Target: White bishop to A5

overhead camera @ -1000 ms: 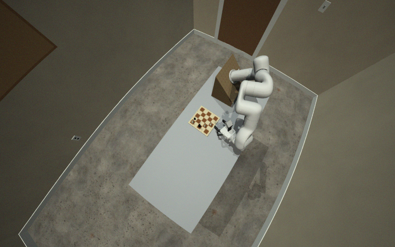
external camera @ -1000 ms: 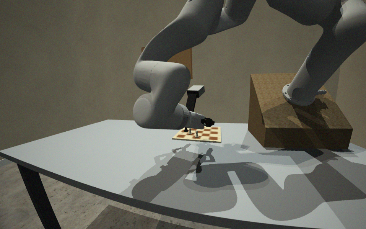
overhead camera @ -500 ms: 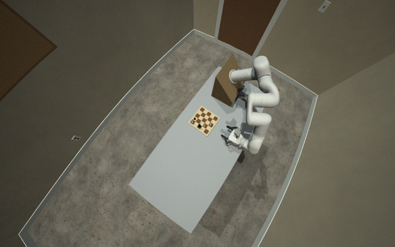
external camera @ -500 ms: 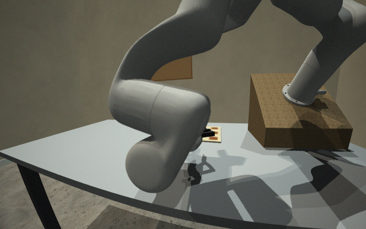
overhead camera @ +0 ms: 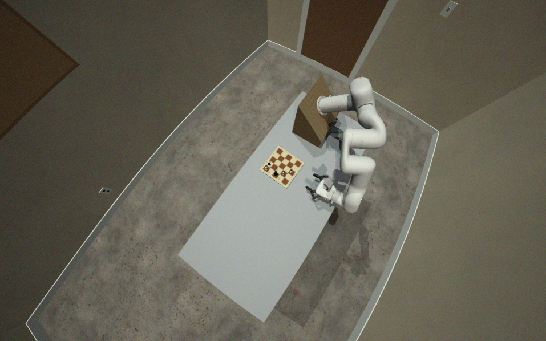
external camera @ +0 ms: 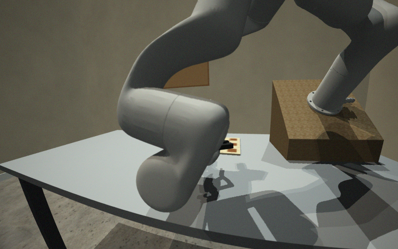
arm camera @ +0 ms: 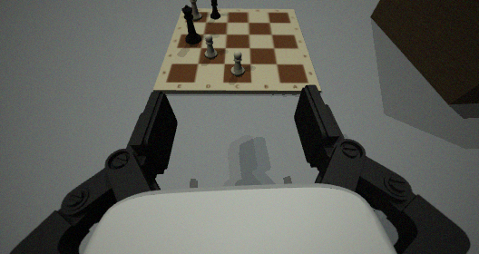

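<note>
The small chessboard (arm camera: pixel 237 47) lies on the grey table, and also shows in the top view (overhead camera: pixel 282 166). The white bishop (arm camera: pixel 194 5), tall and slim, stands upright at the board's far left in the wrist view. Beside it are a black pawn (arm camera: pixel 215 8) and a tall black piece (arm camera: pixel 190 25). Two white pawns (arm camera: pixel 210 47) (arm camera: pixel 237 64) stand nearer to me. My gripper (arm camera: pixel 234 103) is open and empty. It hangs low over the table, just off the lettered edge of the board (overhead camera: pixel 312 182). In the exterior view the arm hides most of it.
A brown wooden block (overhead camera: pixel 311 114) carrying the arm's base stands on the table to the right of the board; it also shows in the wrist view (arm camera: pixel 431 38) at the right. The arm's elbow (external camera: pixel 175 148) hangs low over the table's near edge.
</note>
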You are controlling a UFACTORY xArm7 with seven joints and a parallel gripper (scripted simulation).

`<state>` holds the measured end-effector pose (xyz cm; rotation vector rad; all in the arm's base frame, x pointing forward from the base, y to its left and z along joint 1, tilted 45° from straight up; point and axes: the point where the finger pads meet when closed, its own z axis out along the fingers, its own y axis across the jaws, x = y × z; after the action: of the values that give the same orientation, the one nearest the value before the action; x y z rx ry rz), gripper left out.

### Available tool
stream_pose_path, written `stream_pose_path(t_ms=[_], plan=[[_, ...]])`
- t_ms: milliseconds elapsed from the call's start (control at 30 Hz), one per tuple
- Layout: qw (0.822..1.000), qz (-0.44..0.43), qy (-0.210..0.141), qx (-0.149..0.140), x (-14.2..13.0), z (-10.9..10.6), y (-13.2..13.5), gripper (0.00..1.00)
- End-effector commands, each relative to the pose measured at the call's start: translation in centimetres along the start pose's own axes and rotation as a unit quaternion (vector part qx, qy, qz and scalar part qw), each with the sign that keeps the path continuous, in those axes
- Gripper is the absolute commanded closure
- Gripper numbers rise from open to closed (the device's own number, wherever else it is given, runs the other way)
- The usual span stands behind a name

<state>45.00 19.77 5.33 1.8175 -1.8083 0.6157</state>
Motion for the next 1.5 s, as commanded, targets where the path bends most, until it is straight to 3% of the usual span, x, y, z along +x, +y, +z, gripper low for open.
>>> stream_pose_path(t_ms=[0, 1067, 1467], plan=[[1.0, 0.002, 0.0, 0.0, 0.1, -0.1, -0.1, 0.0], [1.0, 0.002, 0.0, 0.0, 0.4, -0.1, -0.1, 0.0], [1.0, 0.002, 0.0, 0.0, 7.2, -0.8, 0.1, 0.0]])
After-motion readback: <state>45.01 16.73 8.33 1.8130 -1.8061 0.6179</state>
